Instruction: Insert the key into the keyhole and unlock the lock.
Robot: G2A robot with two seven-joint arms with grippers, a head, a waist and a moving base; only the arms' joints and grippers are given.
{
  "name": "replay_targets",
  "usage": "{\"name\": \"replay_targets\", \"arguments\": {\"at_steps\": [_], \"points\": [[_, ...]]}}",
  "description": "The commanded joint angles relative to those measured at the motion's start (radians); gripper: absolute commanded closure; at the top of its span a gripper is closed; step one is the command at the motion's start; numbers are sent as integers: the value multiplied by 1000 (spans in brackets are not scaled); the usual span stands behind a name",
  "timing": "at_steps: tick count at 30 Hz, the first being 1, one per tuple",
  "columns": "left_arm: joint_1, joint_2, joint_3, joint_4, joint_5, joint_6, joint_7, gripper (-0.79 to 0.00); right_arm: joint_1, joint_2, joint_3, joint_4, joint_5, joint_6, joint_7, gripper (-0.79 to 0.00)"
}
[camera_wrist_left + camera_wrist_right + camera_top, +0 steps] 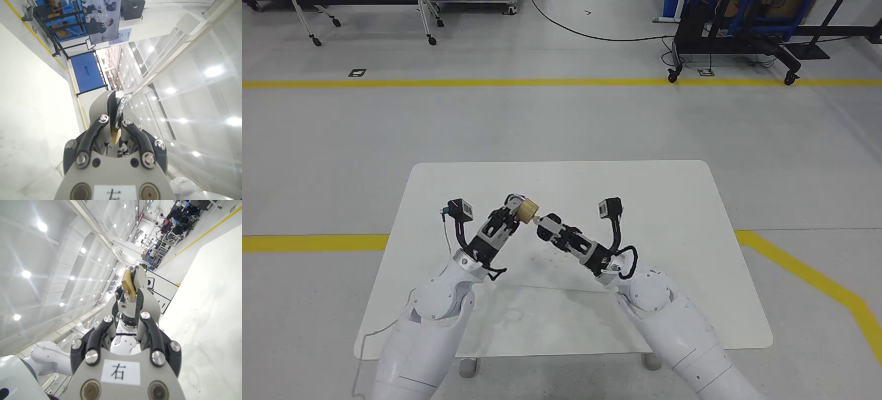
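A brass lock [527, 210] is held up over the middle of the white table [662, 200], where the two arms meet. My left gripper [514, 207] is shut on it. In the left wrist view the silver shackle [121, 108] is pinched at the left gripper [118, 96] and the brass body [115, 136] shows lower down between the fingers. My right gripper [545, 222] comes from the other side. In the right wrist view the lock [128, 284] lies against a ribbed finger pad [139, 294]. The small silver key [127, 298] sits in its keyhole end, within the right gripper [130, 294].
Both arms rise from the near edge of the table [208, 294] and tilt upward toward each other. Yellow floor tape [302, 242] runs past the table's sides. Wheeled racks [742, 40] stand far off at the back.
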Motion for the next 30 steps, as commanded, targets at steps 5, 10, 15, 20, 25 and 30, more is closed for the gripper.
{"name": "replay_targets", "arguments": {"at_steps": [5,10,15,20,25,30], "points": [[2,0,4,-1,26,-10,8,0,1,-1,-3,2,-2,11,-10,-163],[4,0,6,-3,43,-27,10,0,-2,-4,-5,2,25,27,-19,0],[6,0,9,-4,69,-50,11,0,-4,-5,-6,5,97,47,16,0],[8,0,13,-4,96,-82,16,0,-5,-8,-9,11,211,80,78,0],[7,1,15,0,118,-111,17,0,-8,-13,-10,19,427,132,204,0],[4,1,15,2,125,-132,15,0,-7,-19,3,44,681,212,349,0]]}}
